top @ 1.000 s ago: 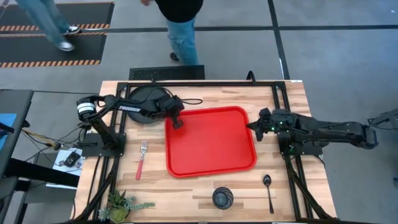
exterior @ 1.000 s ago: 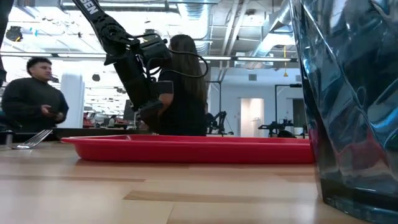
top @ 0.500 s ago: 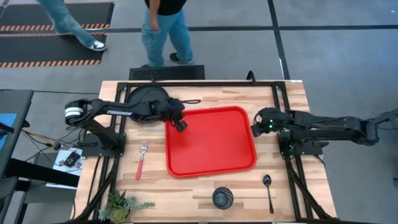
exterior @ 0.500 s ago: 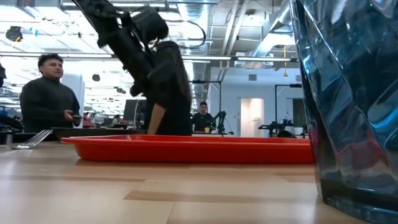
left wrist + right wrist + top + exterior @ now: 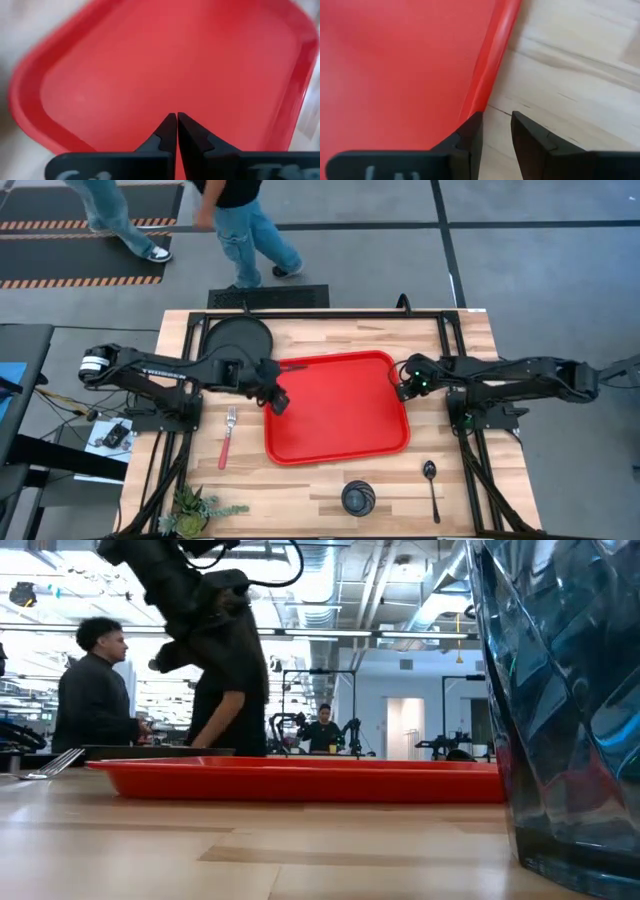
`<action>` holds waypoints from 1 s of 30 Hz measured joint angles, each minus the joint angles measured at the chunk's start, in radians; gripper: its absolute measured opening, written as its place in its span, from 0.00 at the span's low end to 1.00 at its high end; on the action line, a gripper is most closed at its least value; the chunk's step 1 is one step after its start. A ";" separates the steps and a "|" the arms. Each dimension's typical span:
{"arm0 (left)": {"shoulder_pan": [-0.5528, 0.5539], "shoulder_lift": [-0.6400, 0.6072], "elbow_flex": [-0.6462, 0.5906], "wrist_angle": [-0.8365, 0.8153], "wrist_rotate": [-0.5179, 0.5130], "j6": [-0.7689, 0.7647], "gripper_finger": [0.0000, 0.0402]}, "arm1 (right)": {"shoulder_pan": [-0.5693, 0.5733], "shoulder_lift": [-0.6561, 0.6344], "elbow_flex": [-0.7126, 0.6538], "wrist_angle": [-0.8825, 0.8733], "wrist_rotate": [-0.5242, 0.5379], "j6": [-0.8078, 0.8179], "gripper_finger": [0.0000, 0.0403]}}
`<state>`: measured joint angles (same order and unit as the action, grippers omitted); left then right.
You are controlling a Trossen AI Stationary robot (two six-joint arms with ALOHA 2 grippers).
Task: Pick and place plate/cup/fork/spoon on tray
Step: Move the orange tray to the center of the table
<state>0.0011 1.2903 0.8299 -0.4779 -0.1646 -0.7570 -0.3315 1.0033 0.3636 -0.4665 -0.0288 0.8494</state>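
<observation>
Tray [image 5: 340, 415] lies mid-desk. We see the left tool [image 5: 279, 402] pinched shut, empty, over its left rim; the right tool [image 5: 495, 132] slightly parted, empty, straddling the right rim.

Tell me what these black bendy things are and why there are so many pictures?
They are two robot arms at a wooden table. One camera looks down from above, one sits at table height, and one rides on each wrist. The left gripper, shut and holding nothing, is at the red tray's left edge. The right gripper, a little open and also empty, is at its right edge. The black plate, fork, cup and spoon lie on the table, outside the tray.
</observation>
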 joint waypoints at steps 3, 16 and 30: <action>-0.045 0.000 0.000 -0.036 -0.023 -0.070 0.00 | -0.005 0.017 0.000 0.036 -0.047 -0.007 0.30; -0.176 -0.004 -0.004 -0.214 -0.080 -0.350 0.00 | -0.003 -0.027 0.028 0.042 -0.056 0.070 0.41; -0.198 -0.039 -0.097 -0.080 -0.101 -0.401 0.00 | -0.003 0.127 0.030 0.100 -0.087 0.090 0.33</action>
<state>-0.1967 1.2510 0.7330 -0.5577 -0.2660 -1.1579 -0.3344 1.1299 0.3936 -0.3662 -0.1162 0.9392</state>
